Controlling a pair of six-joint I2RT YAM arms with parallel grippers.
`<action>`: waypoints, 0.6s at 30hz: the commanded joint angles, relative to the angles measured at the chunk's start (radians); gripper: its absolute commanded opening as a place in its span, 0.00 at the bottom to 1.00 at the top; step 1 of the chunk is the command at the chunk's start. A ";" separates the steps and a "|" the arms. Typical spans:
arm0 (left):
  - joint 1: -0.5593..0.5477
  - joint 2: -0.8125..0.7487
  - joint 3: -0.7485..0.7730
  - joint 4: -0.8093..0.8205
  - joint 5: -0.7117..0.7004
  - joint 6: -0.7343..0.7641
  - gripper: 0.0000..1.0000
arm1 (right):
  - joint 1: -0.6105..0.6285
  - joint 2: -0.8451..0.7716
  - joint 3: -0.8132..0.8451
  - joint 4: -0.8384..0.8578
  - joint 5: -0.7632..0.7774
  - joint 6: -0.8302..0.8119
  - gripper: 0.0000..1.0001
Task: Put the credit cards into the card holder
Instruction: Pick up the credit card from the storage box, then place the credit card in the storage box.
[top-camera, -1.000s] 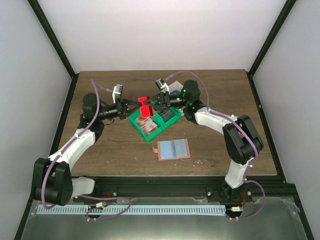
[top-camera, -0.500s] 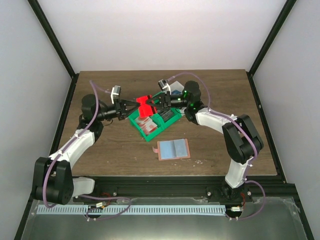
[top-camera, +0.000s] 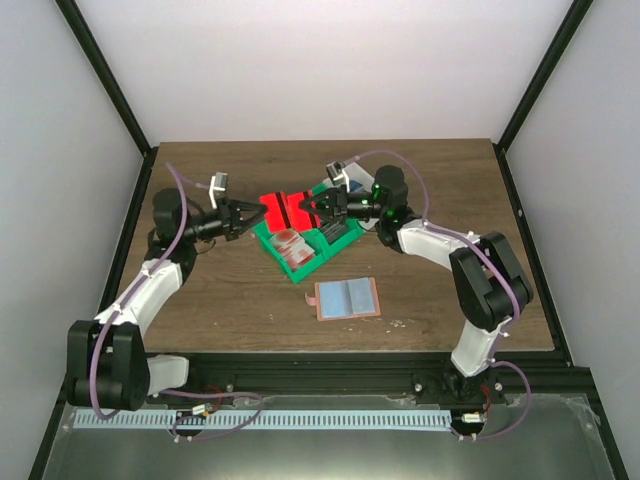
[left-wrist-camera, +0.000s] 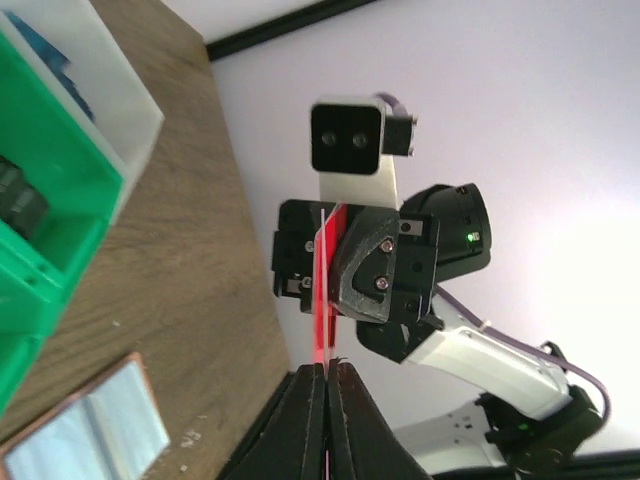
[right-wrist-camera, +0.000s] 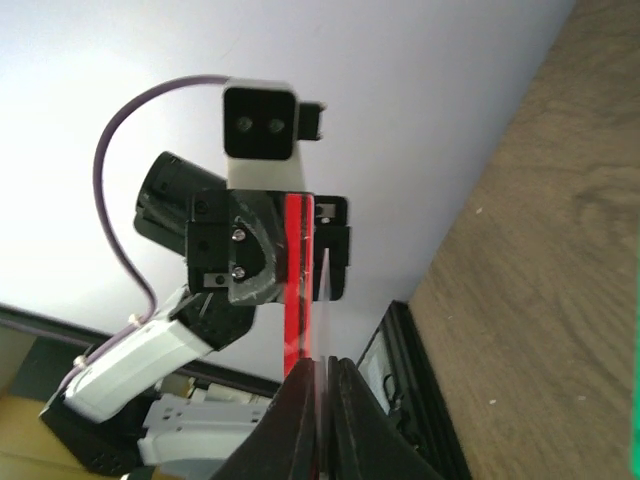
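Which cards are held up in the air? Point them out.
The bright red cards, pinched in the air between the left gripper and right gripper. The red-and-white cards lie in the green bin.

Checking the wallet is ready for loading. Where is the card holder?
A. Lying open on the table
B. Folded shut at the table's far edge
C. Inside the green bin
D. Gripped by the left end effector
A: the card holder lies open on the table, nearer the arm bases than the green bin, while the left end effector and right end effector pinch red cards above that bin.
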 joint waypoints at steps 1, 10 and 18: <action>0.050 -0.046 0.046 -0.195 0.000 0.196 0.00 | -0.039 -0.071 -0.033 -0.113 0.071 -0.101 0.04; 0.031 -0.010 0.167 -0.627 -0.200 0.601 0.00 | -0.048 -0.211 -0.098 -0.357 0.227 -0.305 0.01; -0.197 0.086 0.331 -0.913 -0.668 0.835 0.00 | -0.048 -0.351 -0.162 -0.584 0.424 -0.460 0.00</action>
